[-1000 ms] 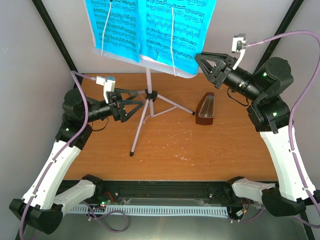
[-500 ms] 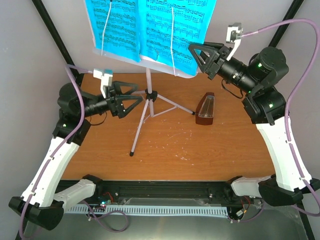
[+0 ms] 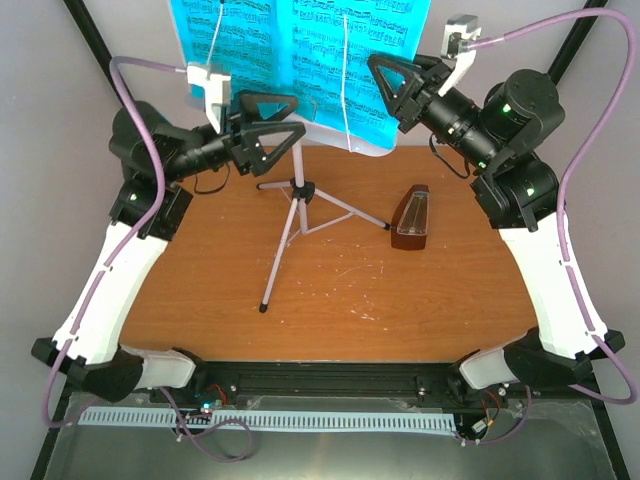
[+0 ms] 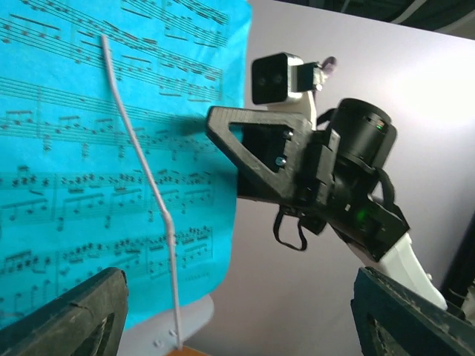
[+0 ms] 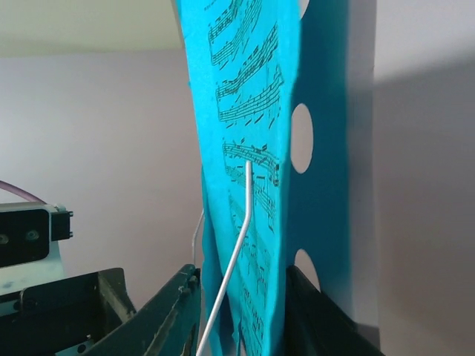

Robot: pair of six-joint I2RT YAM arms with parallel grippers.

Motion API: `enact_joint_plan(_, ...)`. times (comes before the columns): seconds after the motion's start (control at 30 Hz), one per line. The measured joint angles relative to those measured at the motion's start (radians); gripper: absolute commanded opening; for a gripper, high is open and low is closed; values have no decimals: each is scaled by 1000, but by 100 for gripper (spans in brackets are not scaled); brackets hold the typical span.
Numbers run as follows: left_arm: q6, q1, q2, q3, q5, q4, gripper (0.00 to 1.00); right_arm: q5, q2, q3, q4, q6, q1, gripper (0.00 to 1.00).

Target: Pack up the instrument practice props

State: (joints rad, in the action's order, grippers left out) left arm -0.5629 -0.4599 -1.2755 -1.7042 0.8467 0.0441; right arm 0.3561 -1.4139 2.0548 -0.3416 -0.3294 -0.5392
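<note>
The right end effector [image 3: 385,90] is up high at the right edge of the blue music pages [image 3: 300,60]. Its two fingers are partly open, and the edge of the paper sits in the gap between them. I cannot tell if they are touching the paper. It is not holding anything tight.

The left end effector [image 3: 295,117] is wide open and holds nothing. It hovers near the bottom left corner of the pages.

The pages rest on the music stand [image 3: 290,215], which stands on thin legs at the back of the surface [image 3: 400,310]. A thin wire [image 4: 148,178] lies over each page and pins it down.

I think this could go wrong. If the right fingers close and pull sideways, the wire may hold the paper back, and it could rip or crumple. The paper is thin and floppy, so it could also slip out and flutter down.

The stand looks tall and tippy. A hard push or pull up top could knock it over. The little brown metronome [image 3: 410,215] sits near one leg, so a falling stand might hit it.
</note>
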Motion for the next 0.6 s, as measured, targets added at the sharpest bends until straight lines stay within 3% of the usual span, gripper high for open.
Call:
enact_joint_plan(0.3,-21,-94,-190,-209,-69,9,71,-63,-39,37,2,40,-13,3)
enact_joint_plan(0.6,-27,-112,-259,-293,-138,26,58,-85,-43,35,13,57,-14,3)
